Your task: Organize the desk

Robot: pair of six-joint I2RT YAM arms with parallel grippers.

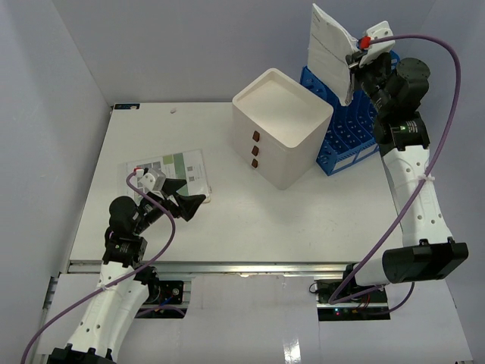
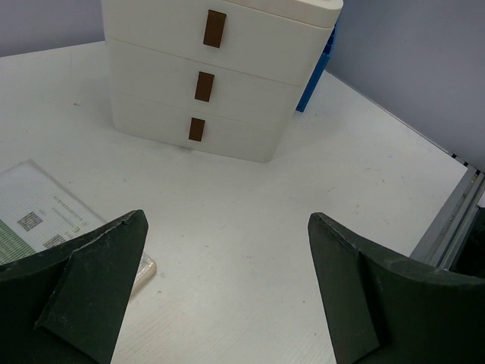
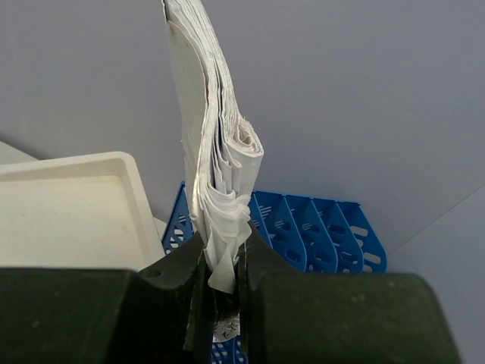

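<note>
One three-drawer box [image 1: 282, 125] with three brown handles [image 2: 204, 86] is seen ahead of the left claw [image 1: 191, 206], one printed sheet [image 1: 182, 163] beside it; one paper bundle [image 3: 216, 152] is counted in the right claw [image 3: 223, 262], one blue rack [image 3: 311, 227] beneath.

My left arm [image 1: 114, 299] is bent low near its base, and my left gripper [image 1: 193, 207] points forward with its jaws spread wide. My right arm [image 1: 413, 189] reaches up and far out (wrist lifted high), my right gripper [image 3: 222, 258] pinched on an upright sheaf of papers [image 3: 216, 152].
</note>
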